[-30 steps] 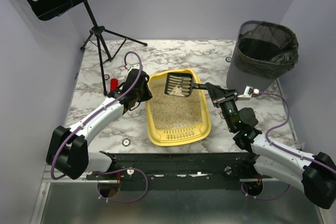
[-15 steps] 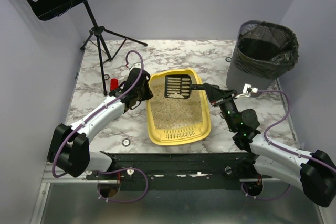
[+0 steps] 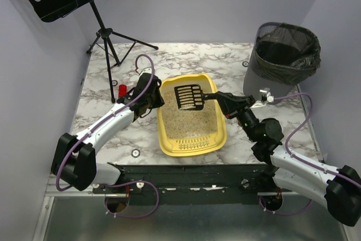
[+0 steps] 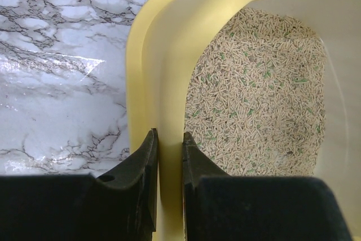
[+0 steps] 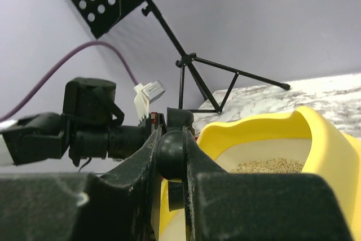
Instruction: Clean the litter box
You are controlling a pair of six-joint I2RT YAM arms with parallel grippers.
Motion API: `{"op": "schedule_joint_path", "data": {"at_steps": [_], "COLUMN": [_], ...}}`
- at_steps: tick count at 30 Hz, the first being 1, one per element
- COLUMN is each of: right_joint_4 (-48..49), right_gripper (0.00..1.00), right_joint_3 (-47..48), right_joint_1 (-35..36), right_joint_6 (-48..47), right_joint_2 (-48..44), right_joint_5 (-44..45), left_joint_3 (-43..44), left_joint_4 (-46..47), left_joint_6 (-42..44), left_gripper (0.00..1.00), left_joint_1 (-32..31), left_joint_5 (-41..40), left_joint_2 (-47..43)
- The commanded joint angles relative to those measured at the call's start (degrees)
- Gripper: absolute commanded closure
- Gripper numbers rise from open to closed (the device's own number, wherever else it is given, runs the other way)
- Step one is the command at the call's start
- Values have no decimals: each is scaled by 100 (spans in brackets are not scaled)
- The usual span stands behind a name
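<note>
Here, the left end effector [image 4: 169, 142] clamps the litter box [image 3: 192, 149] wall; the right end effector [image 5: 170, 139] grips the scoop [image 3: 189, 97], which should dip shallow and level.

Brightness: your three views are evenly and fairly brightly lit.
Glare: a white sheen sits on the glossy marble-patterned surface [image 4: 73, 74] in your left wrist view.
Shadows: soft and faint on that surface in your top view.
Focus, left wrist: the yellow plastic litter box [image 4: 169, 83] is sharp, while the black left fingers [image 4: 138, 196] at the bottom edge look soft.
Focus, right wrist: the black right fingers [image 5: 135, 184] and the round handle of the black slotted plastic scoop [image 5: 171, 152] between them are blurred.
</note>
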Motion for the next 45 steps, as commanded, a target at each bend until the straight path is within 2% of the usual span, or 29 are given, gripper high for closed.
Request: {"op": "schedule_joint_path", "data": {"at_steps": [1,6,21,23,24,25,26,28,29,30,33,36,37,39,41,43,44,45], "right_joint_4": [-195,-512,-574,-748,-1106,-1771,-3309,-4479,-5398,-5634,-5926,-5769,-5620,-5452,-5329,-5390,-5381,-5390], "right_gripper": [100,99,100,100,100,100,100,100,100,100,100,100,100,98,94,88,87,79], "right_joint_3": [352,528,546,554,633,764,974,1528,1687,1880,1952,1969,2065,2250,2556,2733,2839,2901], "right_joint_1": [-20,-20,-20,-20,-37,-72,-142,-178,-178,-178,-178,-178,-178,-178,-178,-178,-187,-178], "right_joint_6": [-1153,-1462,-1655,-1044,-387,1612,2380,3524,3748,3846,3908,3173,2396,1776,768,473,315,200], "right_joint_2": [-88,-132,-150,-141,-106,-132,-141,-124,-115,-132,-342,-396,-344,-45,323,579,675,885], "right_joint_5": [-797,-912,-1080,-337,277,1319,1399,1408,1434,1461,1653,2005,1893,1621,936,479,294,144], "left_joint_3": [12,29,12,29,56,73,100,152,153,135,135,109,117,152,179,205,214,231], "left_joint_4": [167,167,149,123,114,53,18,-79,-71,-62,-79,-35,-44,-62,-53,-27,-26,-9], "left_joint_6": [-349,-314,-287,-287,-287,-287,-305,-305,-296,-287,-305,-314,-305,-296,-287,-278,-270,-278], "left_gripper": [100,100,100,100,100,100,100,100,100,100,100,100,100,100,100,100,97,91], "left_joint_1": [-51,-51,-51,-51,-51,-51,-51,-51,-51,-43,-51,-51,-51,-43,-51,-51,-51,-51], "left_joint_5": [619,593,611,611,628,637,637,637,637,637,637,768,786,813,857,883,892,909], "left_joint_2": [178,169,160,169,178,195,222,231,222,231,248,266,275,310,327,319,319,310]}}
